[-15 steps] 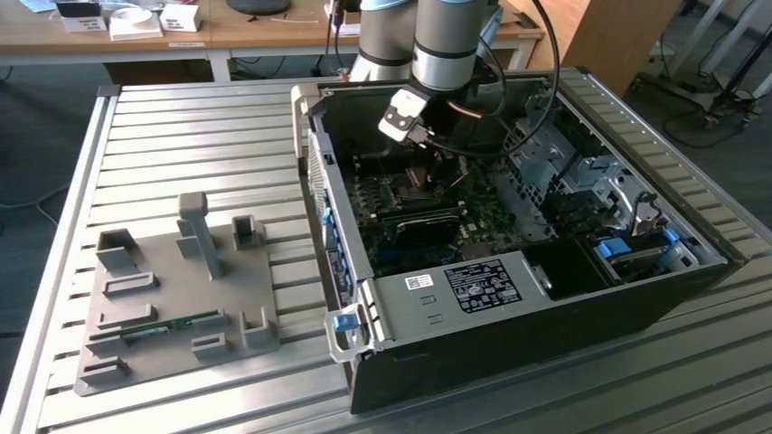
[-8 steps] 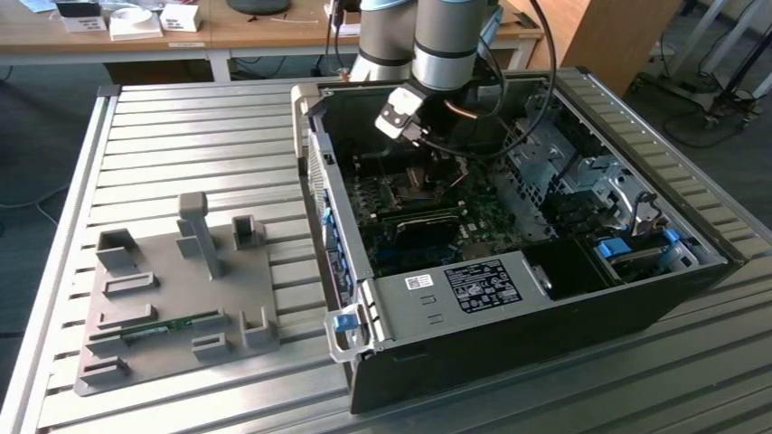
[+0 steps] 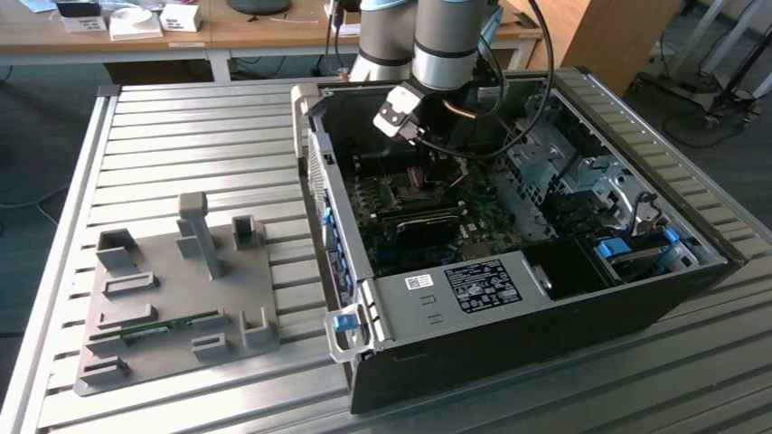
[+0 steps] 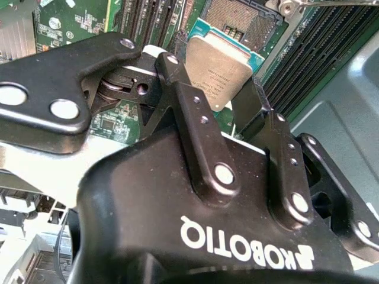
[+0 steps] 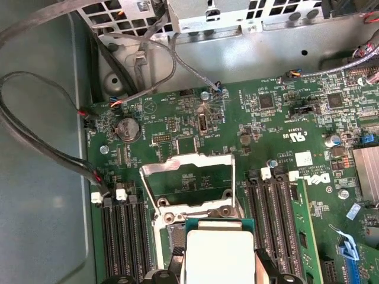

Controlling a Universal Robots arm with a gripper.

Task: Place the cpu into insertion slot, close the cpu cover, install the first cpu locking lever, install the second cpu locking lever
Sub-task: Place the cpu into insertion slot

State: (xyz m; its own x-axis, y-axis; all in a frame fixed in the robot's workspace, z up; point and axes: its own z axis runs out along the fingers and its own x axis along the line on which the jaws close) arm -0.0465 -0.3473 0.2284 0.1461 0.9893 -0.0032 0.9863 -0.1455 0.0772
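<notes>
While the tool (image 4: 214, 80) pinches the cpu (image 4: 220, 62) by two opposite edges, the chip hangs at the tool's tip over the insertion slot (image 4: 240, 21), seemingly clear of it; the cpu cover (image 5: 189, 160) stands swung open past the tool's far side. Done well, this step wants the chip kept level, its edges squared to the slot's metal rim, and lowered straight with no sliding across the contacts. Its silver top faces up toward the wrist; being square, it has no long axis, and its sides run about parallel to the slot's
</notes>
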